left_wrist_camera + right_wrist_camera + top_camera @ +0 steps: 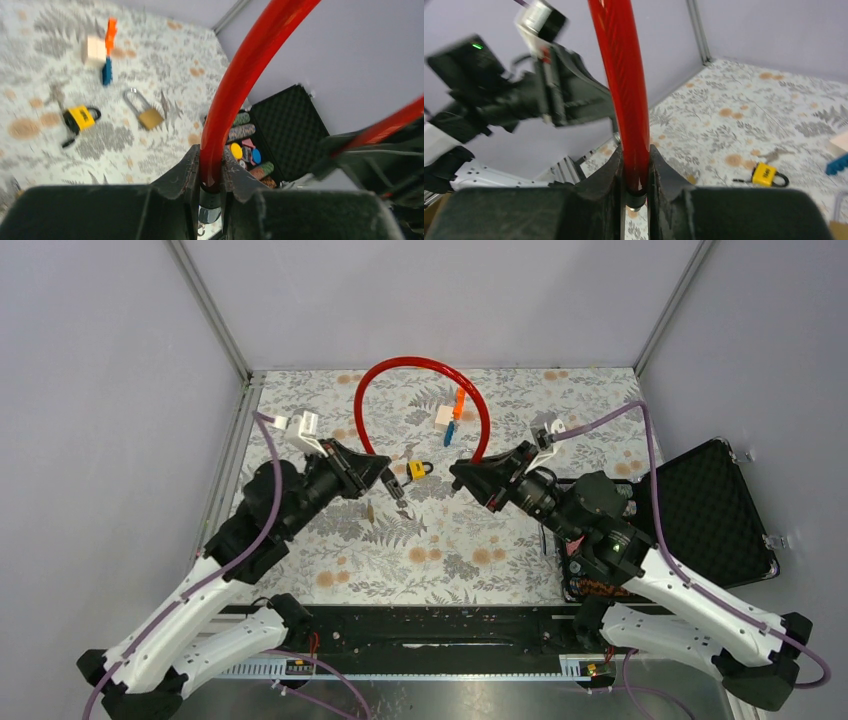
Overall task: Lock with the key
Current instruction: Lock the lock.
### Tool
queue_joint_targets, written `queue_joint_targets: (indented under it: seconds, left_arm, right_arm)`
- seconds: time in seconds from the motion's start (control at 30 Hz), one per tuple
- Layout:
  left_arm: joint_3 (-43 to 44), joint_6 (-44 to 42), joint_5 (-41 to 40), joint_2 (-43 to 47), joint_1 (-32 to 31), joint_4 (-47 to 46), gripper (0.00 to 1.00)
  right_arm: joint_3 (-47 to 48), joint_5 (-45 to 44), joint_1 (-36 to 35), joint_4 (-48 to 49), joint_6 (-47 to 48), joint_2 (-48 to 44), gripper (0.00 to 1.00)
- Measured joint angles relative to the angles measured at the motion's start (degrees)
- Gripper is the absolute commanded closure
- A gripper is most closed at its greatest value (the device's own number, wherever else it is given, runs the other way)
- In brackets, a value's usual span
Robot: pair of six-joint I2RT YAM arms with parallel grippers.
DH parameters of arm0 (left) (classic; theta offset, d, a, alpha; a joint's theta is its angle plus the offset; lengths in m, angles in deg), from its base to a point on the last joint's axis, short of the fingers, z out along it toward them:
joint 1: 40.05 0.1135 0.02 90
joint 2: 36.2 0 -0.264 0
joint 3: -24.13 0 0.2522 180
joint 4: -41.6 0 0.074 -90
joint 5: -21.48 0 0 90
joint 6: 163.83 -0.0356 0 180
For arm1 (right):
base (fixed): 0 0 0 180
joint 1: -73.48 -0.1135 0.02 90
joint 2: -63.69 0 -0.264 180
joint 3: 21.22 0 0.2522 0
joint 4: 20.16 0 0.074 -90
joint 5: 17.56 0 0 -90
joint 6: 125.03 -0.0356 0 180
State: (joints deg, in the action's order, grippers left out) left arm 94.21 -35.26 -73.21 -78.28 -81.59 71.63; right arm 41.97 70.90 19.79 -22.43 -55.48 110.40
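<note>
A red cable lock (pixel 420 365) arches over the floral mat, one end in each gripper. My left gripper (pixel 386 476) is shut on the cable's left end; in the left wrist view the fingers (pixel 186 167) clamp the red cable (pixel 245 75) just above its black barrel end, where a small ring hangs. My right gripper (pixel 462 473) is shut on the right end; in the right wrist view the cable (pixel 621 75) runs up from between the fingers (pixel 659 167), and its black, metal-tipped end pokes out below. The two ends stand apart, facing each other.
A yellow padlock (pixel 418 469) with a key lies between the grippers, also in the right wrist view (pixel 766 175). A brass padlock (pixel 149 117) lies nearby. White, orange and blue blocks (pixel 450 415) sit under the arch. An open black case (pixel 705 515) of chips stands on the right.
</note>
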Motion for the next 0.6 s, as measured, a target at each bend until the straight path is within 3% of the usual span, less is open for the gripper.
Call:
queue_joint_targets:
  seconds: [0.3,0.6]
  left_arm:
    - [-6.7,16.2,2.7,-0.7,0.4,-4.0,1.0]
    - [-9.1,26.1,9.7,-0.3,2.5,-11.4,1.0]
  right_arm:
    - [3.3,1.6,-5.4,8.0,5.0,7.4,1.0]
    - [4.8,-1.2,-10.6,10.9,12.6,12.5,1.0]
